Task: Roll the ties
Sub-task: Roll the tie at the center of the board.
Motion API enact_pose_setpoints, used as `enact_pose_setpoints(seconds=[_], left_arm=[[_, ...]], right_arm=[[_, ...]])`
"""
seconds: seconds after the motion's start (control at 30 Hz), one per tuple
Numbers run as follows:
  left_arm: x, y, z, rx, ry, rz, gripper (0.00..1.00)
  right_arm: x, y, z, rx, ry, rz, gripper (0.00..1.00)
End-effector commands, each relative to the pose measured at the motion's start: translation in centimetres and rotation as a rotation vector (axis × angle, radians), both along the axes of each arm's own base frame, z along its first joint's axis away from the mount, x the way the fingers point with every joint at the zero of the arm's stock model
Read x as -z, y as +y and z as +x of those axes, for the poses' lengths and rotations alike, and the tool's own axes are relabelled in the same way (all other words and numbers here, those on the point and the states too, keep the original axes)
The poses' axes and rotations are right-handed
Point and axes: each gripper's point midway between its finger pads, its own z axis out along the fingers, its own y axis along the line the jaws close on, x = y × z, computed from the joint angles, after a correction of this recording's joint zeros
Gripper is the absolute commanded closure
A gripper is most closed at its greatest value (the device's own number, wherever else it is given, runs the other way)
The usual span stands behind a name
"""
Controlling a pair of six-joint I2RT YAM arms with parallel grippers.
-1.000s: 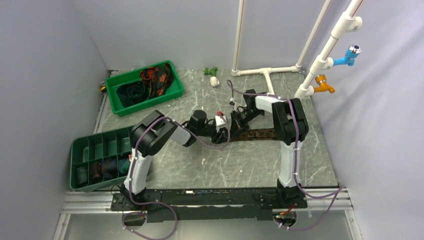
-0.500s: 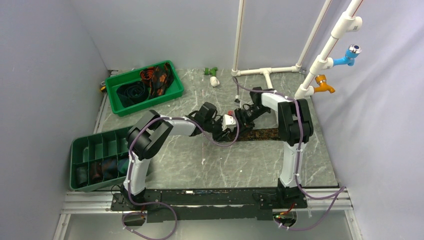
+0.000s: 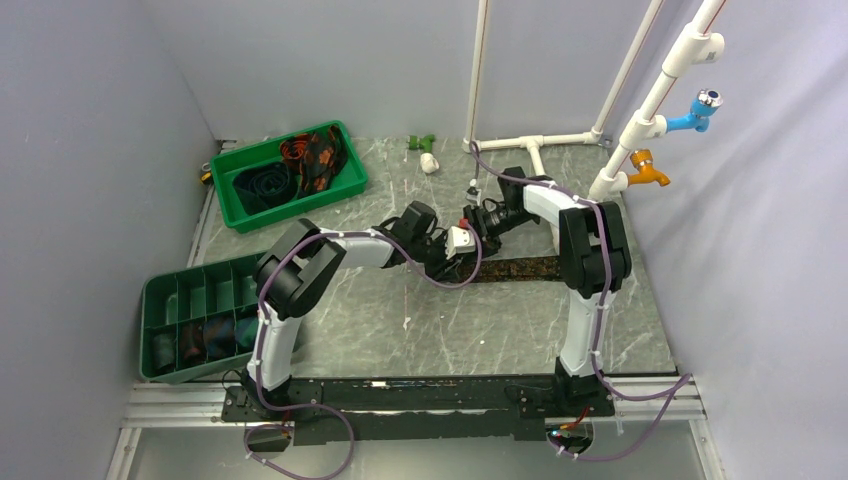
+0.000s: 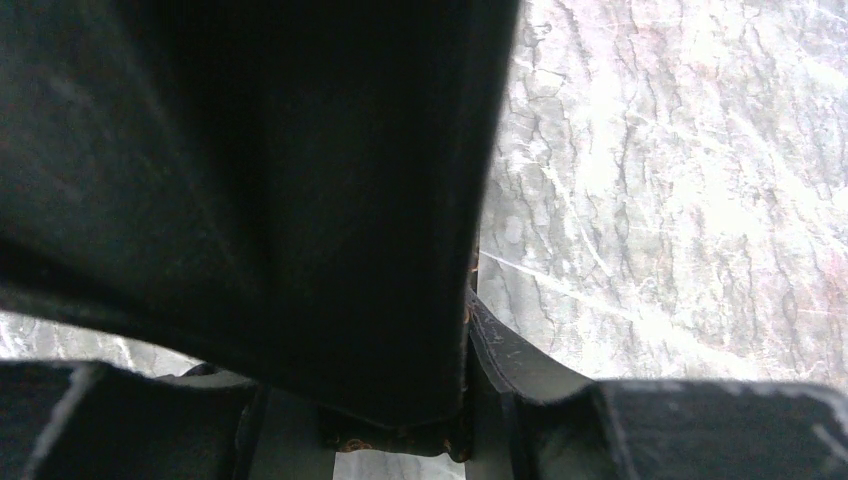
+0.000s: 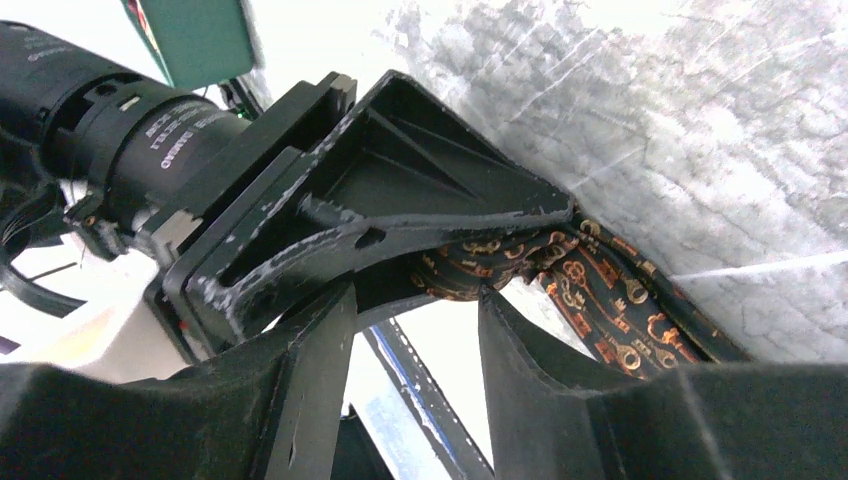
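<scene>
- Near edge: the bases of the 2 arms stand bolted side by side on the black rail along the grey marbled worktop (image 3: 500, 330), with thin purple cables (image 3: 440, 283) looped along each arm.
- Near left: a divided green tray (image 3: 150, 300) holds rolled ties (image 3: 205, 338) in its near row of compartments.
- Centre: the left pincer (image 3: 453, 262) reaches in from the left and is closed partway on the bunched end of the dark brown tie (image 5: 600, 300). In the left wrist view, dark cloth with an orange-specked edge fills the gap between its fingers (image 4: 530, 370).
- Centre right: the rest of this tie, printed with orange key-like figures, lies flat on the worktop and runs rightward from the left pincer.
- Just beyond: the right pincer (image 5: 415, 305) faces the left pincer at close range. Its jaws stand apart with nothing between them, and the tie passes just beside 1 finger. Whether they touch cannot be told.
- Far left: an open green tray (image 3: 345, 185) contains loose ties (image 3: 300, 160) in a heap.
- Far edge: white pipes (image 3: 530, 142) rise from the worktop. 1 blue tap (image 3: 700, 108) and 1 orange tap (image 3: 648, 168) project at far right.
</scene>
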Motion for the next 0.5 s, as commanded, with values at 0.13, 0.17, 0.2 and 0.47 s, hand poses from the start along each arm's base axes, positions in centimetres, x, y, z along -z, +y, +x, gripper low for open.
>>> enact_pose_setpoints(seconds=[0.13,0.17,0.2,0.47], left_arm=[[10.7,9.3,-6.3,-0.107,0.315,0.442,0.90],[10.7,9.3,-6.3,-0.107,0.314,0.443,0.90],[10.8,9.4,-6.5,-0.105,0.318,0.446,0.90],[10.8,9.4,-6.5,-0.102,0.315,0.443,0.90]], right_arm=[[1.9,0.8,-0.1,0.022,0.020,-0.004,0.52],[2.0,0.8,-0.4,0.017,0.021,-0.010,0.52],[2.0,0.8,-0.6,0.015,0.020,-0.010,0.53],[4.7,-0.3,-0.3,-0.018,-0.007,-0.120,1.00]])
